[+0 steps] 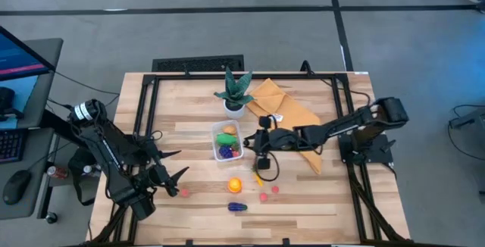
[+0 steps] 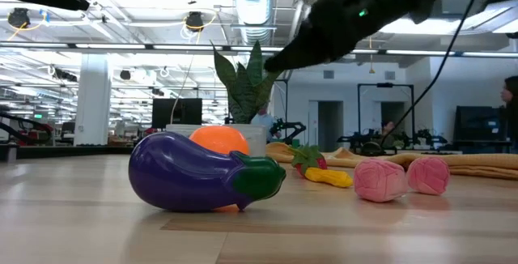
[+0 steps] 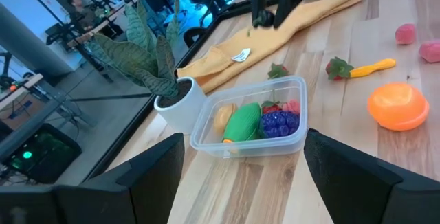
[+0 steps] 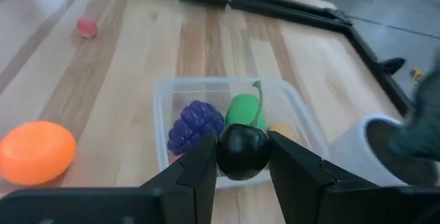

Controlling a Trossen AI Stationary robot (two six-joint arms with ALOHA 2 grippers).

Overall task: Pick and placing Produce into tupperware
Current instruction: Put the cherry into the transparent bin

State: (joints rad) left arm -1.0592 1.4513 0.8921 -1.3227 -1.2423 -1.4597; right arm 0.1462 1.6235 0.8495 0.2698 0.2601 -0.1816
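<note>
Hovering above the small clear rectangular plastic tupperware [image 4: 232,129], right pincer [image 4: 242,157] clamped on a small dark, glossy round toy fruit [image 4: 243,151], just short of the container's near rim. Already inside: purple toy grape cluster [image 4: 196,126], green toy vegetable and a pale orange piece [image 4: 283,133], leaving little bare floor. Best carried a touch farther over the middle of the container and lowered close to the pile before letting go, since a round piece dropped from height would likely bounce or roll out. Worth keeping the fingers clear of the thin wall, which looks light enough to slide on the wooden desk [image 1: 303,201].

Seen from above, tupperware at centre of the desk, with the green-leafed plant in a white pot [image 1: 234,95] at 12 o'clock and the mustard-yellow cloth [image 1: 284,110] at 2 o'clock. Waiting loose toward 6 o'clock: orange round toy fruit [image 1: 235,186], purple toy eggplant [image 1: 237,207], pink pieces [image 1: 268,193]. Left pincer [image 1: 176,164] idle at 8 o'clock, fingers spread wide and empty.
</note>
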